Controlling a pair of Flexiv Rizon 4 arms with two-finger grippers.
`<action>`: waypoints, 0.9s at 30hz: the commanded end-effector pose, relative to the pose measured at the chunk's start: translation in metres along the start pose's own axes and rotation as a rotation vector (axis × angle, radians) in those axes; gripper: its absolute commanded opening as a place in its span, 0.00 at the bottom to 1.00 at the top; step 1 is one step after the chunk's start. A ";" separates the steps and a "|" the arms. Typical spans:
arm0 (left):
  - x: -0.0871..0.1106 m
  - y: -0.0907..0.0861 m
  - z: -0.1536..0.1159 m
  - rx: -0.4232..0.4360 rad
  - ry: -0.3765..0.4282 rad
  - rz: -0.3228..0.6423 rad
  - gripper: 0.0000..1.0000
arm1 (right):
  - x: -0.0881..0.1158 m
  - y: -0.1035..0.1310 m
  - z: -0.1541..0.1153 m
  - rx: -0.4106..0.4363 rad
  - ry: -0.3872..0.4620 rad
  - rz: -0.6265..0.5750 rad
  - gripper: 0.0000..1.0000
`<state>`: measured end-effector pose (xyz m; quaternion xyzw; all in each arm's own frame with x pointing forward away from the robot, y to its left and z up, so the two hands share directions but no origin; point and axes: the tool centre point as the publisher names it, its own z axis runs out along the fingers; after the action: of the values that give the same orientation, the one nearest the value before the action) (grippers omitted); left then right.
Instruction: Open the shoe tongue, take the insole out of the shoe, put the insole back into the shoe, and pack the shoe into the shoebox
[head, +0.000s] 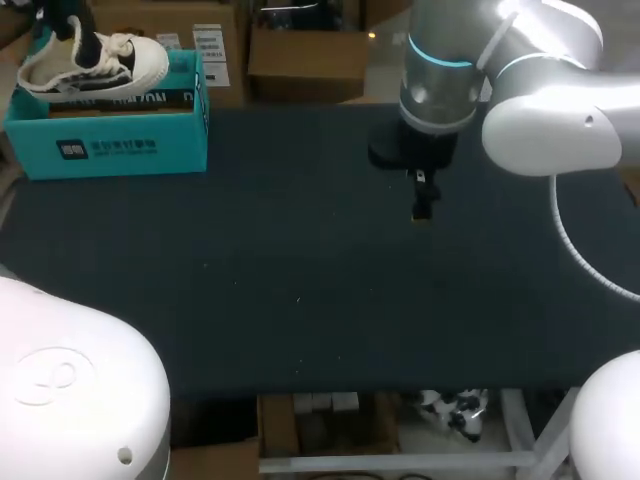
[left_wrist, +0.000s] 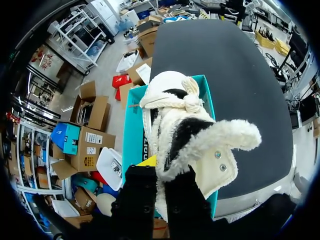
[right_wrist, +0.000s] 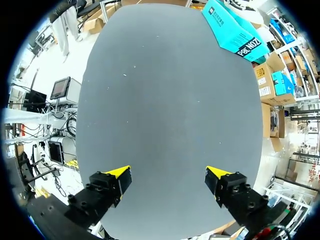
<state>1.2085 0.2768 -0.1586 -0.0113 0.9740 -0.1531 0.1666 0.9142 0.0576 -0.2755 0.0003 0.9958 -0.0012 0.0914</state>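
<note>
A white low sneaker (head: 95, 62) with a fleecy collar is held in the air over the open teal shoebox (head: 110, 145) at the table's far left corner. My left gripper (head: 68, 28) is above its heel. In the left wrist view the left gripper (left_wrist: 162, 172) is shut on the heel collar of the sneaker (left_wrist: 190, 130), toe pointing away, over the shoebox (left_wrist: 131, 130). A separate insole cannot be made out. My right gripper (head: 425, 205) hangs over the table's middle right. In its own view the right gripper (right_wrist: 169, 177) is open and holds nothing, far from the shoebox (right_wrist: 232, 30).
The dark table mat (head: 300, 290) spreads from the shoebox to the near edge, with the right arm's wrist (head: 435, 90) above its far middle. The shoebox stands close to the table's far and left edges.
</note>
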 end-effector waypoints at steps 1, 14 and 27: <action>-0.018 0.012 0.022 0.022 0.105 -0.003 0.00 | 0.000 0.000 0.000 0.003 0.000 -0.001 1.00; -0.032 0.031 0.094 0.018 0.245 -0.038 0.00 | 0.000 0.000 0.000 0.003 0.000 -0.001 1.00; -0.020 0.033 0.131 -0.016 0.411 -0.020 0.00 | 0.000 0.000 0.000 0.003 0.000 -0.001 1.00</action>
<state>1.2601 0.2677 -0.2748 -0.0180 0.9816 -0.1420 0.1265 0.9139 0.0570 -0.2754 0.0003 0.9958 -0.0013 0.0917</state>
